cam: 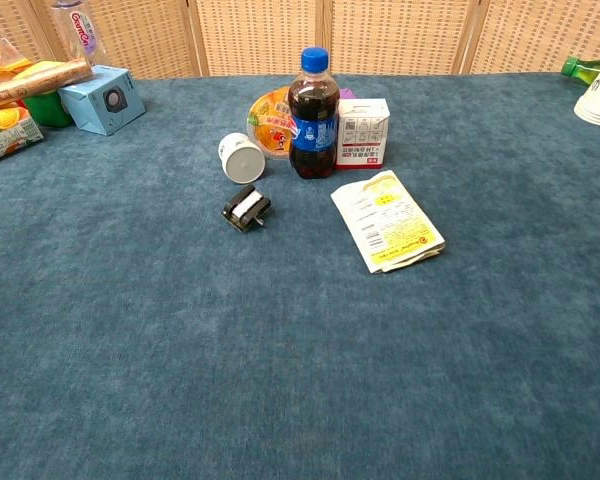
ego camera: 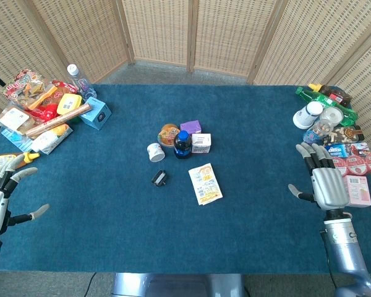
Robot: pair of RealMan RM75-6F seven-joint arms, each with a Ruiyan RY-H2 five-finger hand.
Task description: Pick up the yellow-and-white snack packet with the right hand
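The yellow-and-white snack packet lies flat near the middle of the blue table; the chest view shows the packet just right of centre. My right hand hovers open near the table's right edge, fingers spread and pointing away from me, well to the right of the packet. At the left edge my left hand is open too, holding nothing. Neither hand appears in the chest view.
Behind the packet stand a dark soda bottle, a white-and-red carton, an orange jelly cup, a white cup on its side and a small black adapter. Snack piles crowd the far left and right.
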